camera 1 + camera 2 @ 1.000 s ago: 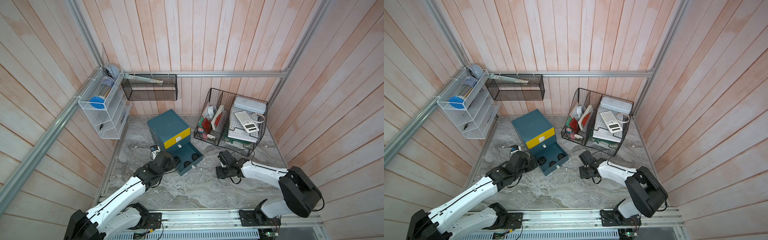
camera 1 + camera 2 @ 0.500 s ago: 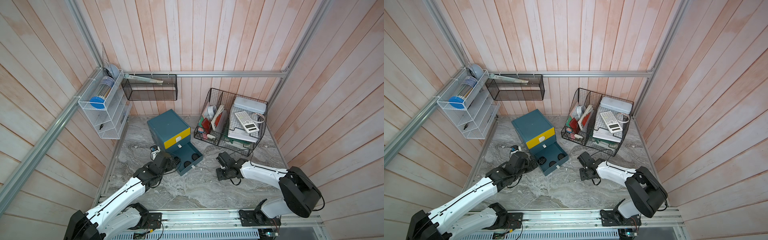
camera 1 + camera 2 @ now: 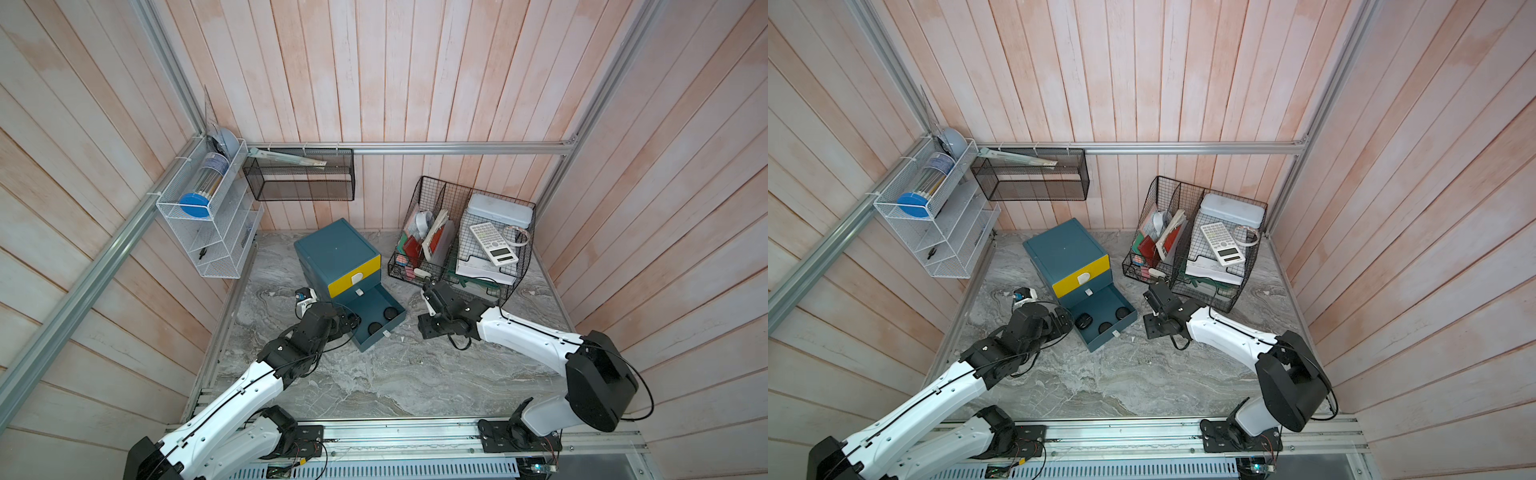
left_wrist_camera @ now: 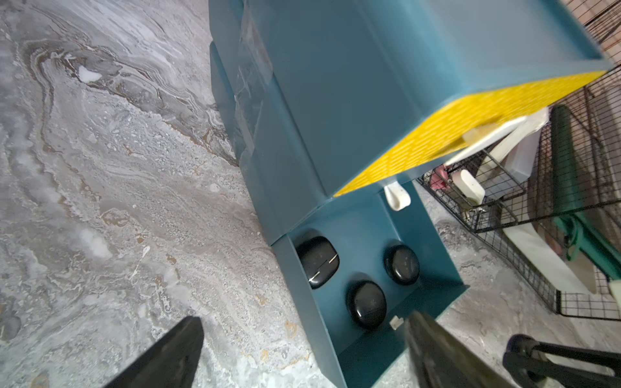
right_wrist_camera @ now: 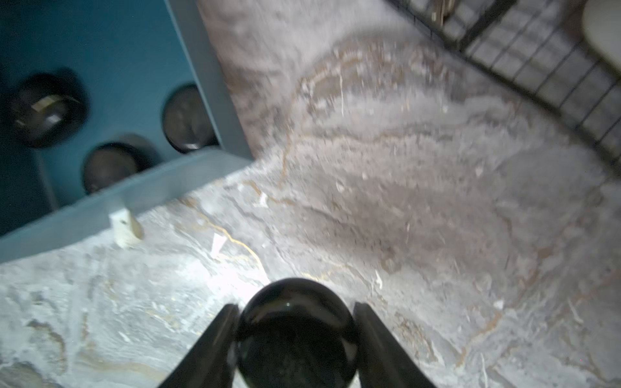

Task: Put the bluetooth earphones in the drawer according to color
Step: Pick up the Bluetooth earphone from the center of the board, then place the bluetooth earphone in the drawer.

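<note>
My right hand (image 5: 295,308) is closed on a black earphone case (image 5: 295,342), one finger (image 5: 225,322) pressed against each side of its rounded shell. The right wrist view is blurred, but the case is lifted clear of the marbled surface (image 3: 395,374). In both top views this hand sits just right of the open drawer, between it and the black wire-mesh organiser (image 3: 457,249) at the far right.

The teal chest of drawers (image 3: 336,249) stands toward the far left of the surface, turned at an angle. Its yellow top drawer (image 3: 353,276) is shut and so is the teal one under it. The bottom drawer (image 3: 376,316) is pulled out toward me. Three black cases (image 4: 317,262) lie inside on its floor, apart from each other: one against the left wall, one near the drawer's front (image 4: 366,304) and one toward the right wall (image 4: 401,265).

My left hand (image 4: 302,329) is spread wide and holds nothing. It hangs at the near-left corner of the pulled-out drawer, with one finger over the surface and the other over the drawer's front edge.
</note>
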You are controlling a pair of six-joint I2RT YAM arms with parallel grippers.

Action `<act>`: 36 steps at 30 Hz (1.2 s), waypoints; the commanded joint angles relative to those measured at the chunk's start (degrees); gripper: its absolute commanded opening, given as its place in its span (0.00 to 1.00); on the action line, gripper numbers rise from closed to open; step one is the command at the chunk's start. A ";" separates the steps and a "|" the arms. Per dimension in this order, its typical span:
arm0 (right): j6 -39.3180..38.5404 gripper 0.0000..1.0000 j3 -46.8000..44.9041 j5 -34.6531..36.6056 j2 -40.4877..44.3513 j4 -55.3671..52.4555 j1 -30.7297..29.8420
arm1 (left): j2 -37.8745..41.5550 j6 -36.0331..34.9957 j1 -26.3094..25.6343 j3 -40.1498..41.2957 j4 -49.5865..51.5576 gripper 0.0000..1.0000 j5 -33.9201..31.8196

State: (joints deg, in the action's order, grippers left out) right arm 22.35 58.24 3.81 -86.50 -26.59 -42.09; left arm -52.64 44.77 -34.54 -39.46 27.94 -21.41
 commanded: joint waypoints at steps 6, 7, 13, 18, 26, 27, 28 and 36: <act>-5.59 0.49 13.41 -7.00 -8.27 2.32 -0.21 | 0.19 -5.15 0.60 -4.92 -2.41 1.00 -6.01; -6.02 0.49 14.51 -7.97 -9.35 3.16 -0.19 | 0.05 -5.60 0.76 -4.87 -3.23 1.00 -6.59; -7.92 0.49 15.97 -12.40 -13.19 10.98 -0.10 | -2.01 -7.74 2.75 -5.16 -8.38 1.00 -6.45; -8.28 0.48 14.82 -14.73 -15.93 18.34 -0.01 | -2.86 -9.11 5.35 -5.54 -10.28 1.00 -5.62; -7.24 0.48 12.54 -17.33 -19.85 27.97 -0.01 | -2.65 -10.16 9.02 -4.75 -12.77 1.00 -2.14; -7.16 0.50 12.51 -17.43 -20.29 28.35 -0.01 | -2.85 -10.32 9.41 -4.89 -12.76 1.00 -1.77; -6.99 0.53 12.44 -17.35 -20.78 28.86 0.01 | -2.97 -10.39 9.78 -5.04 -12.83 1.00 -1.55; -7.03 0.72 12.48 -16.45 -21.72 29.38 -0.01 | -5.23 -9.04 12.55 -5.49 -13.48 1.00 2.73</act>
State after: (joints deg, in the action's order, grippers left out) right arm 15.14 70.96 -12.56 -107.94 0.75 -42.06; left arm -56.73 35.53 -23.18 -43.33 15.07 -20.49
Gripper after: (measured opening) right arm 0.708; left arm 0.999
